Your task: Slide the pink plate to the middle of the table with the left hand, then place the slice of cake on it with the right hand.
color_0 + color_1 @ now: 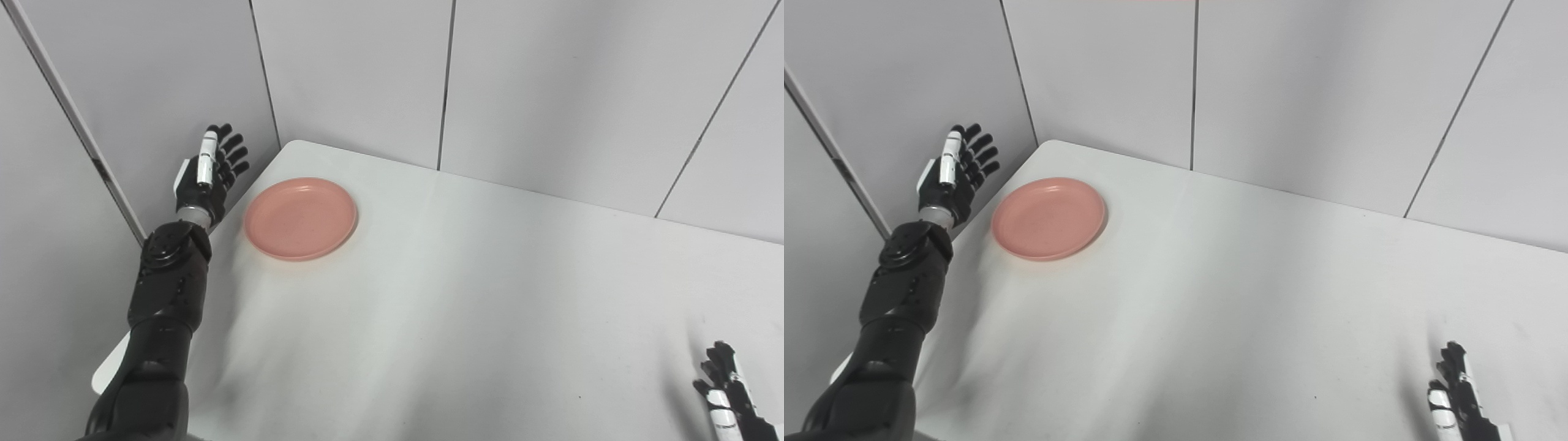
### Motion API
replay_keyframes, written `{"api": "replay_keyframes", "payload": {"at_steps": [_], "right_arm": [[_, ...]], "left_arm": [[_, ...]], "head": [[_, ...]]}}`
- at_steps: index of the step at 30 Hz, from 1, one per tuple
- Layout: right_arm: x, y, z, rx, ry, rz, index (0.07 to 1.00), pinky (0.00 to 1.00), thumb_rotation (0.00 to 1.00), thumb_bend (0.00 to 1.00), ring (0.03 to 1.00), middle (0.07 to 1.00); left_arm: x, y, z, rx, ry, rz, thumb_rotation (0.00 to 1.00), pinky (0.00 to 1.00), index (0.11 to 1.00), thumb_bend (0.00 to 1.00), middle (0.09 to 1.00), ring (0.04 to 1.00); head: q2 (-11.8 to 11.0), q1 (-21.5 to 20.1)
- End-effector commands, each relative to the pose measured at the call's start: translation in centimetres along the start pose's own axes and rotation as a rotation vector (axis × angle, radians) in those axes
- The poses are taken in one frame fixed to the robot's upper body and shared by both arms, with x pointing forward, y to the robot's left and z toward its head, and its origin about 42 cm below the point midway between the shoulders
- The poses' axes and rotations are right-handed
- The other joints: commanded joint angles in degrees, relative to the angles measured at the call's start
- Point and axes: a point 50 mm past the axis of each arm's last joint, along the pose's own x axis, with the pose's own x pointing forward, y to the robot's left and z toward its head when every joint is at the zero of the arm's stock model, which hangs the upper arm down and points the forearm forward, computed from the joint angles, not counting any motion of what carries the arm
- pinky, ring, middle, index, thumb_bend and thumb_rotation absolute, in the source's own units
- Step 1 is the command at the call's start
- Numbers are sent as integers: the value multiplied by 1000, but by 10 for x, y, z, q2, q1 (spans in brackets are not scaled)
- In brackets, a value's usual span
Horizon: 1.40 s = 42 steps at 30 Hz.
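Note:
A round pink plate (301, 217) lies empty near the far left corner of the white table (465, 306). My left hand (208, 174) is raised at the table's left edge, just left of the plate and apart from it, fingers spread and holding nothing. My right hand (729, 395) sits low at the bottom right, only partly in view, its fingers apart with nothing in them. No slice of cake shows in either view.
Grey wall panels (527, 86) close in the table's far side and left side, meeting at the corner behind the plate. The table's left edge (110, 367) runs beside my left forearm.

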Motion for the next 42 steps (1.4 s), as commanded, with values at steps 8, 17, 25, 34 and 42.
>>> {"api": "replay_keyframes", "payload": {"at_steps": [8, 17, 25, 34, 42], "right_arm": [[-6, -8, 2, -11, 37, -18, 1000, 1000, 1000, 236, 988, 993], [-7, -8, 4, 2, 32, -14, 1000, 1000, 1000, 229, 989, 991], [-8, -9, 4, -4, 30, -12, 999, 1000, 1000, 261, 986, 991], [-7, -9, 5, -2, 33, -15, 995, 1000, 1000, 232, 984, 986], [-7, -12, 4, -37, 32, -7, 995, 1000, 1000, 249, 981, 984]], "left_arm": [[12, -7, 12, 8, -46, 2, 1000, 887, 892, 347, 901, 892], [13, -4, -5, 11, -6, 15, 1000, 847, 888, 326, 893, 884], [10, -1, -14, 14, 16, 26, 1000, 870, 905, 316, 903, 895], [7, 1, -20, 9, 33, 24, 1000, 876, 910, 309, 910, 899], [0, -9, -32, 4, 43, -3, 1000, 886, 903, 348, 915, 902]], "head": [[6, -4], [9, -3], [13, -4], [17, -6], [21, -9]]}}
